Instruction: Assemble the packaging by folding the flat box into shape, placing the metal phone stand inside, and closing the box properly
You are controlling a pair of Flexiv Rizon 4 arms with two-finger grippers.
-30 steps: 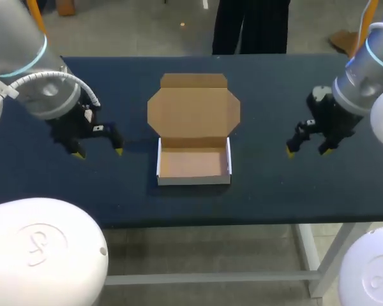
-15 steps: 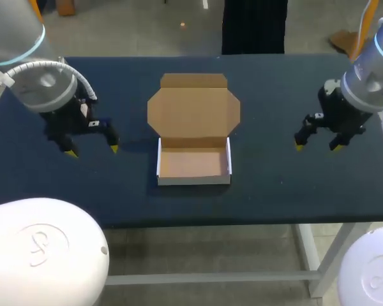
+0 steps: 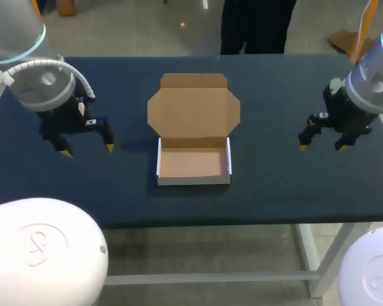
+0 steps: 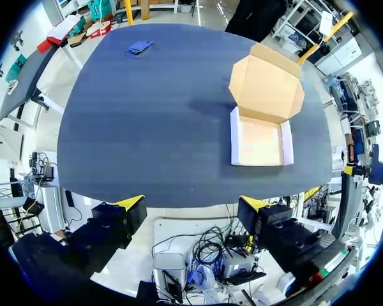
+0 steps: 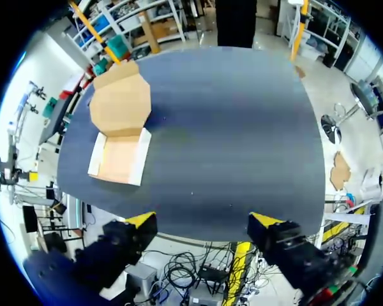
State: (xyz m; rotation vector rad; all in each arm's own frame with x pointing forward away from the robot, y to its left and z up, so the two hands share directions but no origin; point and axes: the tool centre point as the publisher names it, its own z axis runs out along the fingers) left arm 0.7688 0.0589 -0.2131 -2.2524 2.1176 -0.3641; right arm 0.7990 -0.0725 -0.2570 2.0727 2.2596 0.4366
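The box sits mid-table, its lid flat behind it; the left gripper hangs well left, the right gripper well right.

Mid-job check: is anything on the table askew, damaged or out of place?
Nothing looks damaged: the box sits square, open and empty. The one odd item is a small blue thing lying alone near a corner of the table, far from the box; I cannot tell what it is.

Folded cardboard box sits mid-table, lid open flat behind.
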